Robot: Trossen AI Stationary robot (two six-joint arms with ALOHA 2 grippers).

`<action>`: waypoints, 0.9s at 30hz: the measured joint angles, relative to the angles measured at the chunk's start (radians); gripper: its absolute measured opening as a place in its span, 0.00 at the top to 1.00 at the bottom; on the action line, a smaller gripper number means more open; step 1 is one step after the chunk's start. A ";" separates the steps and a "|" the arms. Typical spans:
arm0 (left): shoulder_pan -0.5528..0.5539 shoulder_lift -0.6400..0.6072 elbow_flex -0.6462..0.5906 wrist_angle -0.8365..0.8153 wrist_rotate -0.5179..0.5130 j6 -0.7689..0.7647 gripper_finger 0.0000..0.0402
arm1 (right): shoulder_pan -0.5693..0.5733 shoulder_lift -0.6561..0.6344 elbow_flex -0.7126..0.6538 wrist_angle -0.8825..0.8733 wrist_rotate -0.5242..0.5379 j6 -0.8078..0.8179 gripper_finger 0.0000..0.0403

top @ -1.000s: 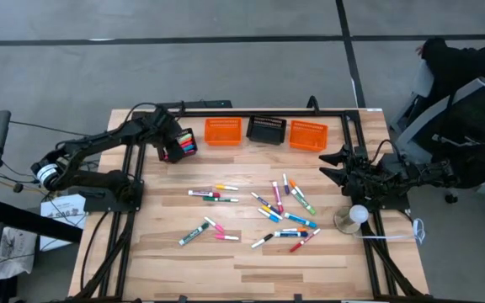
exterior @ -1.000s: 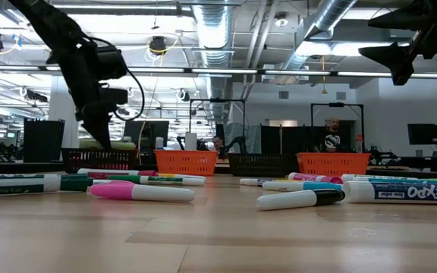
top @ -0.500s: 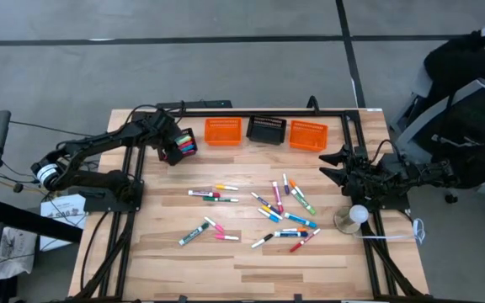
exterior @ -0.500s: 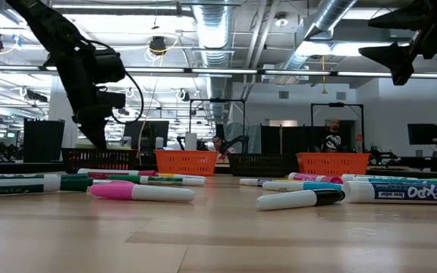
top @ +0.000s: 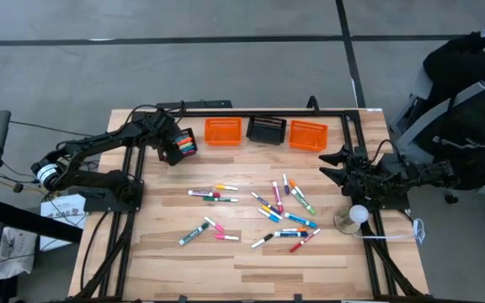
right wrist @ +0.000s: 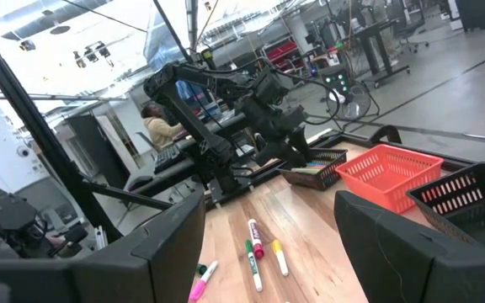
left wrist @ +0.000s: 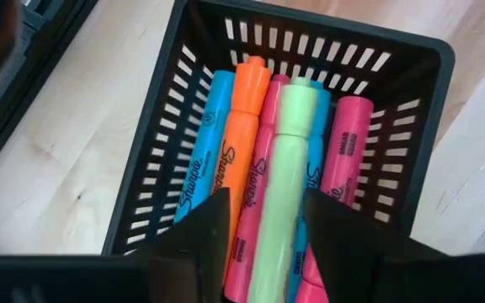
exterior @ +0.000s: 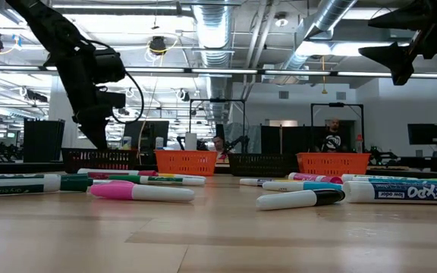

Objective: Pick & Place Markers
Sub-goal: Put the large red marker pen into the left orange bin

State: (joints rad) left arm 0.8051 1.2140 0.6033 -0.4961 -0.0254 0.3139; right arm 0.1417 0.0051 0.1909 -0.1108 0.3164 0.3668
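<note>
A black slatted basket (left wrist: 411,101) at the table's far left (top: 183,145) holds several markers: blue, orange, pink, and a light green marker (left wrist: 280,168) lying on top of them. My left gripper (left wrist: 268,244) hangs over this basket, pointing steeply down, open, one finger on each side of the green marker's near end. Many more markers (top: 263,210) lie loose on the middle of the table. My right gripper (top: 331,164) waits open and level, high above the table's right side (exterior: 400,57).
Two orange baskets (top: 222,131) (top: 308,135) and a second black basket (top: 267,129) stand in a row along the far edge. A white ball on a round base (top: 356,216) sits by the right arm. People sit in the room beyond the table.
</note>
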 joint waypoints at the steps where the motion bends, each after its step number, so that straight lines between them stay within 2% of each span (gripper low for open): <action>1: 0.000 0.000 0.000 0.000 0.000 0.000 0.59 | 0.000 0.000 0.000 0.000 0.000 0.000 0.37; 6: 0.000 -0.016 0.000 0.001 0.000 -0.005 0.52 | 0.000 0.000 0.000 0.000 0.000 0.000 0.37; 11: -0.014 -0.084 0.000 0.007 0.000 -0.007 0.49 | 0.000 0.000 0.000 0.000 0.000 0.000 0.37; 19: -0.046 -0.285 0.000 0.057 0.000 -0.033 0.49 | 0.000 0.000 0.000 0.000 0.000 0.000 0.37; 27: -0.124 -0.479 0.001 0.259 0.000 -0.123 0.49 | 0.000 0.000 0.000 0.000 0.000 0.000 0.37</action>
State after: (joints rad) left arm 0.6811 0.7354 0.6041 -0.2372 -0.0252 0.1911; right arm 0.1416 0.0051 0.1909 -0.1109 0.3161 0.3668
